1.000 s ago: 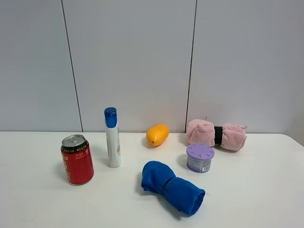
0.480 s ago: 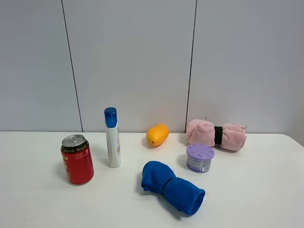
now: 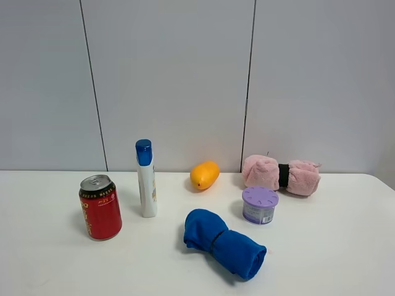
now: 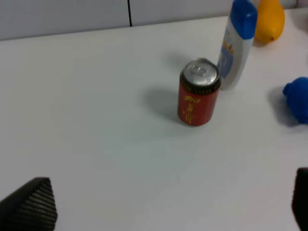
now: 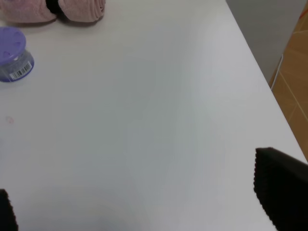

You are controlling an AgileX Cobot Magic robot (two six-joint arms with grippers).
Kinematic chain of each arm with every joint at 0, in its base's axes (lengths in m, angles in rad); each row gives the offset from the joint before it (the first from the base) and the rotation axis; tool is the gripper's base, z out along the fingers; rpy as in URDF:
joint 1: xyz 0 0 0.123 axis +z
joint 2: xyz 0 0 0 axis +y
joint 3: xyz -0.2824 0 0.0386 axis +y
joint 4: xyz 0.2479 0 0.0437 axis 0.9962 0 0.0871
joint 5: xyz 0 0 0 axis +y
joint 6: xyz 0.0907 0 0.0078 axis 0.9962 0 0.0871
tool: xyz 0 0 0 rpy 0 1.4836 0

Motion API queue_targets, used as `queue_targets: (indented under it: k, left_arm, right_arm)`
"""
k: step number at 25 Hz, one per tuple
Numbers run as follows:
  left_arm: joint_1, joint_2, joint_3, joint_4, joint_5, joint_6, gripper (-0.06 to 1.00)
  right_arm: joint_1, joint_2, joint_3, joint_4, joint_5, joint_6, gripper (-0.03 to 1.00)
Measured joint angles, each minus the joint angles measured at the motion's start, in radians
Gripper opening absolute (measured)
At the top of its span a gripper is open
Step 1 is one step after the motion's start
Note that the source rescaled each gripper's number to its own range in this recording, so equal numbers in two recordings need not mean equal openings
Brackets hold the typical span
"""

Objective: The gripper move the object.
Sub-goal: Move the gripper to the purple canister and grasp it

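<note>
A: Eyes on the lavender container (image 3: 260,205): upright on the white table (image 3: 333,259), slotted lid up, right of centre, touching nothing.
B: There's the pink rolled towel (image 3: 282,175) at its one o'clock, the blue rolled cloth (image 3: 223,243) at seven, the orange mango (image 3: 204,175) out at ten. Gaps all round, so fingers should fit.
A: Further off towards nine, the blue-capped white bottle (image 3: 145,179) and the red soda can (image 3: 100,207).
B: Now the right gripper (image 5: 139,197), over bare table, fingers spread wide, nothing between them. Ready to straddle, I reckon. The container sits well apart from it.
A: And the left gripper (image 4: 166,204) is likewise splayed and empty, facing the can. Right's job, probably.
</note>
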Motion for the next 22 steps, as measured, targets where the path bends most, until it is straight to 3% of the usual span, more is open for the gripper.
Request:
queue_targets:
  k: [7,17,22]
  left_arm:
    - [0.0,0.18,-0.126,-0.016,-0.027,0.006,1.0]
    - [-0.001,0.435,-0.196,-0.076,-0.128,0.051,1.0]
    - [-0.069,0.596,-0.248,-0.076,-0.21,0.063,1.0]
  right_arm:
    - [0.0,0.0,0.0,0.0,0.0,0.0,1.0]
    - [0.0,0.0,0.0,0.0,0.0,0.0,1.0]
    - [0.0,0.0,0.0,0.0,0.0,0.0,1.0]
